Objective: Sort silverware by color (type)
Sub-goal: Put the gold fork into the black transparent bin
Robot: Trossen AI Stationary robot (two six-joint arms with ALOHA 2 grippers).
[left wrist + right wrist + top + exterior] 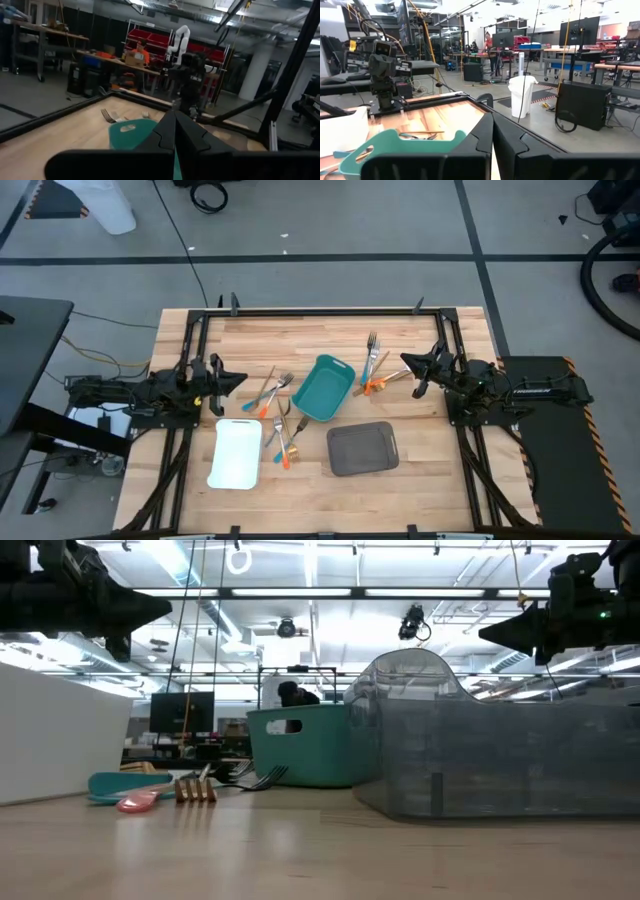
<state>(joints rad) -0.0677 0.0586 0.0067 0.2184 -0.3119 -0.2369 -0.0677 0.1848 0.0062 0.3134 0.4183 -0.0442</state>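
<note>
Hovering end effectors, unsorted silverware

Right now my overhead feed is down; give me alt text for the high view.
Three trays, white, teal and grey, sit mid-table with silverware scattered between and beside them. The left claw and right claw hover shut at either side, holding nothing.

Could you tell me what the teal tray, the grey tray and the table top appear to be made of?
Teal tray: probably moulded plastic, an even opaque colour with rounded corners and a cut-out handle. Grey tray: likely translucent smoky plastic; the low view shows light through its wall. Table top: light wood, with visible plank strips and grain.
</note>
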